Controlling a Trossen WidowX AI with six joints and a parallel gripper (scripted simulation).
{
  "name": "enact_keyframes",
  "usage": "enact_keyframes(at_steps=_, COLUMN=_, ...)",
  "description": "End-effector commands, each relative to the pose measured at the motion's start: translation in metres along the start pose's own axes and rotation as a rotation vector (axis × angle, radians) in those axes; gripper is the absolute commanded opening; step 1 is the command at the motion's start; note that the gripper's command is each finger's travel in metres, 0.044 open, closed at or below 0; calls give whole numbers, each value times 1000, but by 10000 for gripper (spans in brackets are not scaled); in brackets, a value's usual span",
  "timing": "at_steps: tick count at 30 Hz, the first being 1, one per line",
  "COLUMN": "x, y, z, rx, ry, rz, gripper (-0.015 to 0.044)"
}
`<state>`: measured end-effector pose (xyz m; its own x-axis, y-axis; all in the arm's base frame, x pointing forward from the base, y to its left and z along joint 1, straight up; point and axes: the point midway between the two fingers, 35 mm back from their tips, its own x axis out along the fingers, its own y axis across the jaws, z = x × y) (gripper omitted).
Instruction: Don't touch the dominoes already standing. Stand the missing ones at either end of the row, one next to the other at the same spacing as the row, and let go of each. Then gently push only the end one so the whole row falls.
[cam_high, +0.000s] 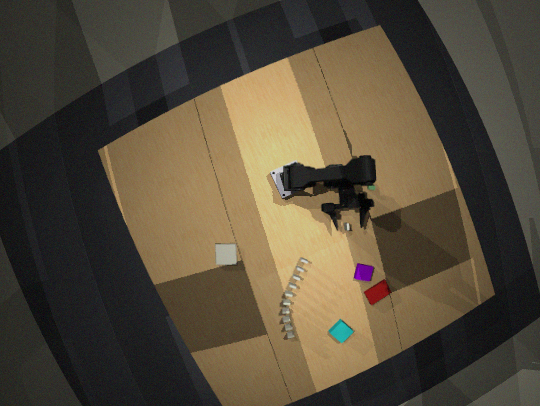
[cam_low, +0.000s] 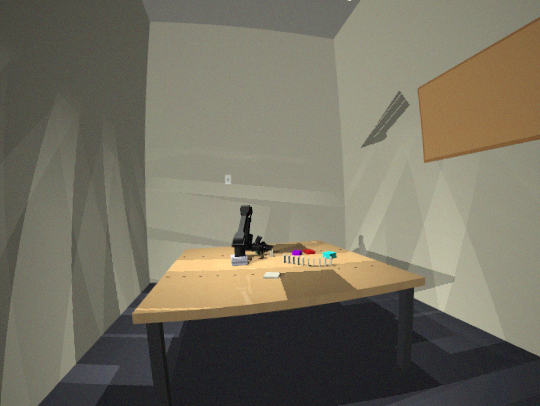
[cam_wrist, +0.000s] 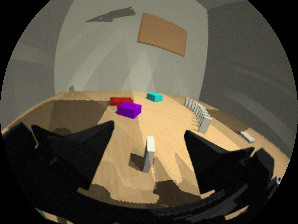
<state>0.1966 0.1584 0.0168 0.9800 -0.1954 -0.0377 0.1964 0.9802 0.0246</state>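
Note:
A single white domino (cam_high: 348, 227) (cam_low: 272, 253) (cam_wrist: 149, 155) stands upright, apart from the row. My gripper (cam_high: 350, 228) (cam_wrist: 150, 129) is open wide, with one finger on each side of that domino and a gap on both sides. A curved row of several white dominoes (cam_high: 292, 286) (cam_low: 298, 261) (cam_wrist: 204, 124) stands upright on the table. Its near end is ahead and to the right in the wrist view. No other loose domino can be made out.
A purple block (cam_high: 364, 272) (cam_low: 297, 252) (cam_wrist: 129, 110), a red block (cam_high: 377, 292) (cam_low: 309, 251) and a cyan block (cam_high: 341, 331) (cam_low: 329, 255) (cam_wrist: 155, 97) lie beside the row. A flat white square (cam_high: 226, 254) (cam_low: 272, 275) lies apart from the row. A small green thing (cam_high: 371, 188) is by the arm.

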Motion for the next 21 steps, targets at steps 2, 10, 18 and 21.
enact_keyframes(at_steps=2, x=-1, y=-1, z=28, rx=7, ry=0, rz=2, gripper=440)
enact_keyframes(at_steps=10, x=9, y=16, z=26, rx=-153, ry=63, rz=38, gripper=440)
enact_keyframes(at_steps=18, x=55, y=62, z=0, rx=-797, ry=417, rz=262, gripper=440)
enact_keyframes(at_steps=21, x=67, y=62, z=0, rx=-988, ry=582, rz=387, gripper=440)
